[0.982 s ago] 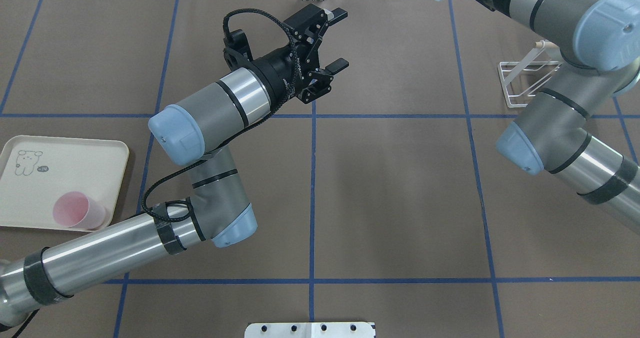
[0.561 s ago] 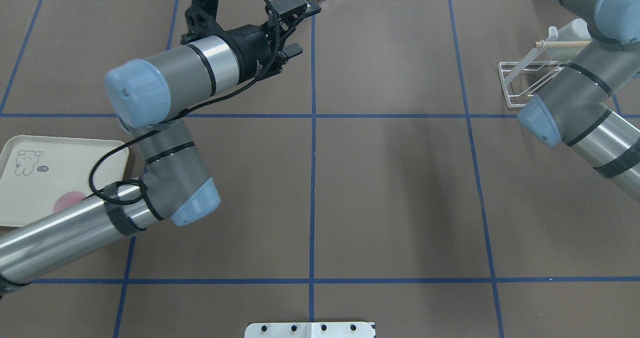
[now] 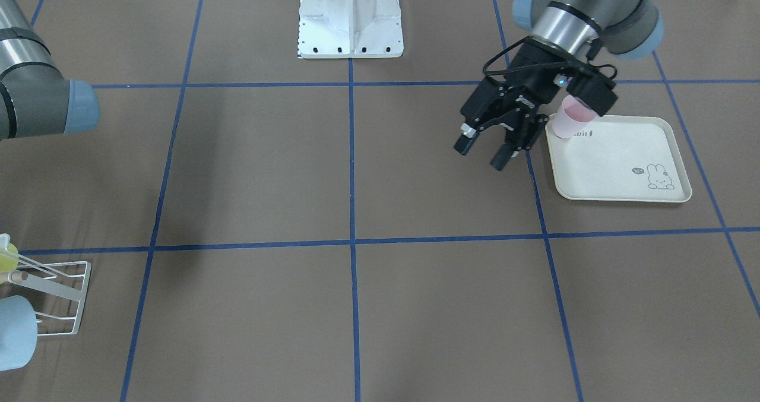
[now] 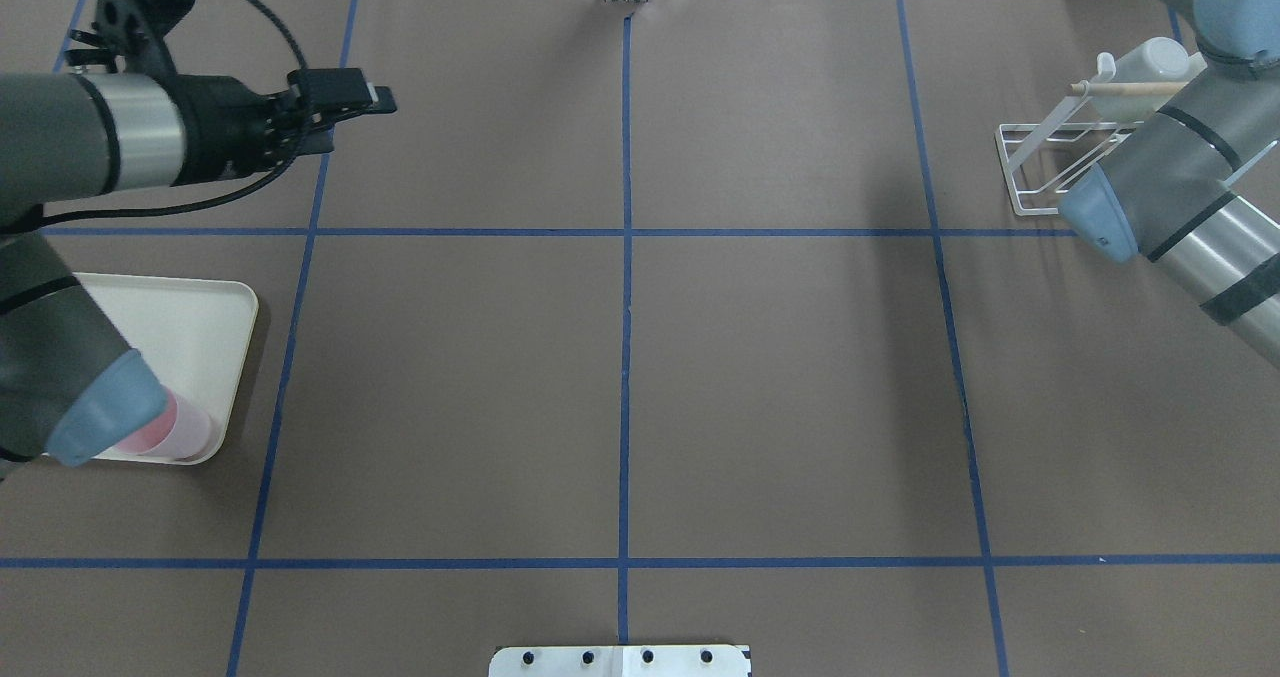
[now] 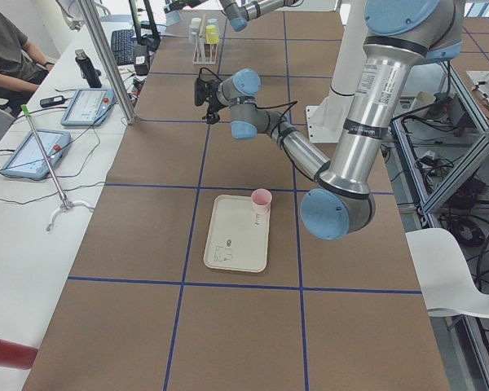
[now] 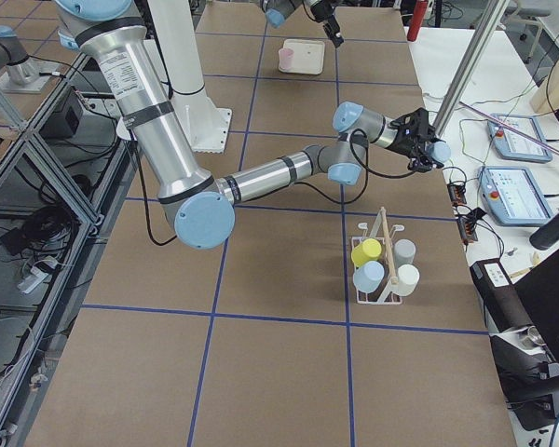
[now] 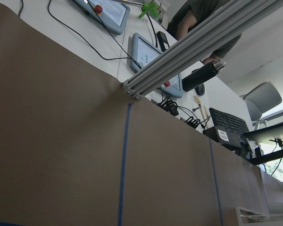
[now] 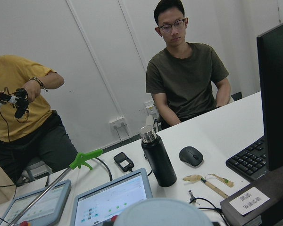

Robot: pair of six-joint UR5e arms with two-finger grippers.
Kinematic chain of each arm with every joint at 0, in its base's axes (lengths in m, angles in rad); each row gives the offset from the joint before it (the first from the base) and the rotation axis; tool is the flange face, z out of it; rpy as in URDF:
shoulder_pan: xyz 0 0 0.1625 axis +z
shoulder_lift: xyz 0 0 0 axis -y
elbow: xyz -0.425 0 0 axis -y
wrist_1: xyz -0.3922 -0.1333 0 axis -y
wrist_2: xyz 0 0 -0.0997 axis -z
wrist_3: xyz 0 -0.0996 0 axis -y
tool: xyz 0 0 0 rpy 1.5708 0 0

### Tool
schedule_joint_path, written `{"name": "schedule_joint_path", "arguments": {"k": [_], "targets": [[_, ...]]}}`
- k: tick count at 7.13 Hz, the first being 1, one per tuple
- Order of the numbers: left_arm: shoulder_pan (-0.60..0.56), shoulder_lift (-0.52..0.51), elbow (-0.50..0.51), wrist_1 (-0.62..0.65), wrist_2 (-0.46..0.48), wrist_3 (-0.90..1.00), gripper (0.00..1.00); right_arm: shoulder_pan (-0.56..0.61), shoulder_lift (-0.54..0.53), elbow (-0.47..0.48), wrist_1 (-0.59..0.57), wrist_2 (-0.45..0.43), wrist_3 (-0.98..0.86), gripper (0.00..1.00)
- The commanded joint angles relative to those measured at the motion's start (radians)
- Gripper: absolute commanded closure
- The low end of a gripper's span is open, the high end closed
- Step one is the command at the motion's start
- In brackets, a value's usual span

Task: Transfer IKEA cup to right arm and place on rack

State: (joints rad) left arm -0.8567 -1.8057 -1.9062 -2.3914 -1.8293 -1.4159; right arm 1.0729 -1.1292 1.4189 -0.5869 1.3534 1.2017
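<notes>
A pink IKEA cup (image 3: pixel 570 119) stands upright on the near corner of a cream rabbit-print tray (image 3: pixel 623 164). My left gripper (image 3: pixel 478 155) hangs open and empty just beside the tray, a short way from the cup. In the overhead view the left gripper (image 4: pixel 378 102) is at the far left and my left elbow hides part of the cup (image 4: pixel 185 433). The white wire rack (image 4: pixel 1045 145) stands at the far right, partly behind the right arm (image 4: pixel 1170 167). The right gripper (image 6: pixel 419 140) shows only at the top edge of the exterior left view and in the exterior right view, past the rack (image 6: pixel 380 244), and I cannot tell whether it is open.
The rack (image 3: pixel 56 288) holds several cups, among them a yellow one (image 6: pixel 365 251) and a light blue one (image 3: pixel 15 334). The robot's white base (image 3: pixel 350 22) sits at the table's middle edge. People sit at a desk beyond the far edge.
My left arm has swung left, carrying its open gripper from the table's top centre to the far left, and its elbow now covers part of the tray. The right arm has drawn back, uncovering the rack.
</notes>
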Motion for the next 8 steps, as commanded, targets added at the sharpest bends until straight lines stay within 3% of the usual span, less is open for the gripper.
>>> {"name": "schedule_joint_path", "arguments": {"k": [1,3,8], "targets": [[-0.114,0.174,-0.034,0.005,-0.144,0.23,0.0,0.012,0.002,-0.081,0.002,-0.023,-0.19,1.0],[-0.151,0.235,-0.034,0.001,-0.197,0.34,0.0,0.041,-0.056,-0.083,0.004,-0.014,-0.331,1.0],[-0.151,0.241,-0.03,0.0,-0.2,0.341,0.0,-0.011,-0.113,-0.08,0.013,-0.014,-0.324,1.0]]}}
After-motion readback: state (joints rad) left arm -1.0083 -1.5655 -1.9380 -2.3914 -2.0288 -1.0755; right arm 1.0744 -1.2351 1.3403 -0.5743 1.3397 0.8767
